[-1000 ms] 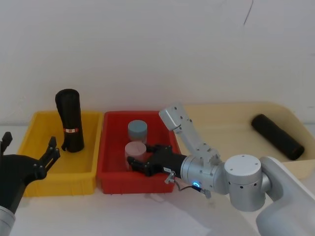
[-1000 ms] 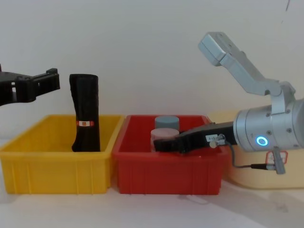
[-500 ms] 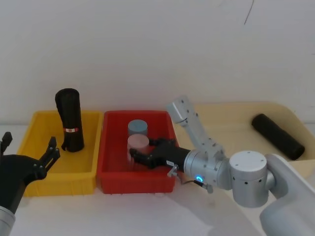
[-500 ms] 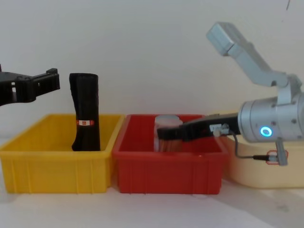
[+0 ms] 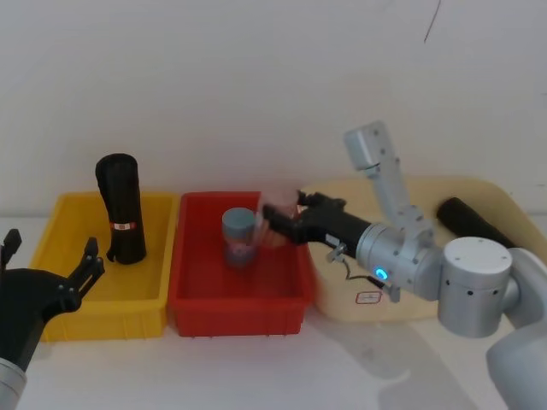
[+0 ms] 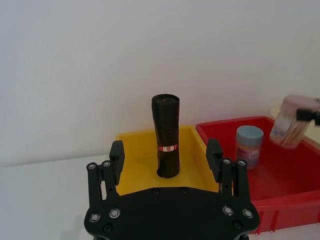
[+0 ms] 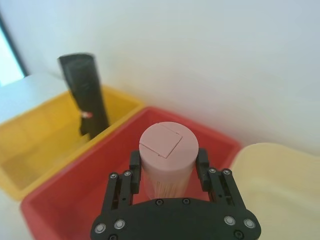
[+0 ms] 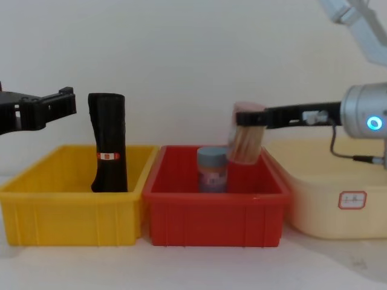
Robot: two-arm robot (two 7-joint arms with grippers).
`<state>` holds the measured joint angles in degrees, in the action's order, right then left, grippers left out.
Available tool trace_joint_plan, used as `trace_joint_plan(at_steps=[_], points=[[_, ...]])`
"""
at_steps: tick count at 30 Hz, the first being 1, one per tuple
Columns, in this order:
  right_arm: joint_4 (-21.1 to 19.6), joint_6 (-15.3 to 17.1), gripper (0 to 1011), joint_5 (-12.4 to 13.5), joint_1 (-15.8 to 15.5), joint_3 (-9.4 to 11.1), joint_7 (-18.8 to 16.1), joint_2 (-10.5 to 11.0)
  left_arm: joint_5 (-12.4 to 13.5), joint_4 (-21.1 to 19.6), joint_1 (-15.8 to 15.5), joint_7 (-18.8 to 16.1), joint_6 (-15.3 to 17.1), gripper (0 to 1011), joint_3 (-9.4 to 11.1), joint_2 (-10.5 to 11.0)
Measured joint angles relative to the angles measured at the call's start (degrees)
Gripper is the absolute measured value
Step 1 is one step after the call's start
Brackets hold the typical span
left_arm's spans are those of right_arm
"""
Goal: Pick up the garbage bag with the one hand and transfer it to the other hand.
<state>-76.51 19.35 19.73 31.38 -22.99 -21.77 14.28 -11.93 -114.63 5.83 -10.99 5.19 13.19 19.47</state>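
So compared to a second ago, the right gripper (image 8: pixel 246 116) has lifted the pink-lidded jar (image 8: pixel 245 140) up out of the red bin (image 5: pixel 237 306) and swung it toward the cream tray (image 5: pixel 408 282); it was down inside the bin next to the grey-lidded jar (image 5: pixel 238 236) before. Its fingers are clamped on both sides of the pink jar, which now hangs above the bin's right end, clear of the grey one. The left gripper (image 5: pixel 51 272) hasn't budged, hovering near the yellow bin (image 5: pixel 102 318) with its fingers spread and nothing in them. The garbage bag (image 5: pixel 475 221) is lying on its side in the cream tray, untouched. The banded black roll (image 5: pixel 120 207) stands upright in the yellow bin. Its red-and-white band and the small sticker (image 8: pixel 351 200) on the cream tray are too small to read
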Motion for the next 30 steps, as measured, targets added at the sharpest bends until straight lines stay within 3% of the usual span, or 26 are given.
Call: trace_joint_plan(at_steps=[8, 19, 30], points=[[-0.8, -1.4, 641, 0.1, -0.2, 2.8, 3.1, 1.1, 0.0, 0.0, 0.0, 0.0, 0.0, 1000, 0.0, 0.0], [-0.3, -3.0, 641, -2.1, -0.5, 6.3, 8.4, 3.1, 0.0, 0.0, 0.0, 0.0, 0.0, 1000, 0.0, 0.0], [0.2, -3.1, 957, -5.1, -3.4, 7.5, 11.8, 5.5, 0.0, 0.0, 0.0, 0.0, 0.0, 1000, 0.0, 0.0]])
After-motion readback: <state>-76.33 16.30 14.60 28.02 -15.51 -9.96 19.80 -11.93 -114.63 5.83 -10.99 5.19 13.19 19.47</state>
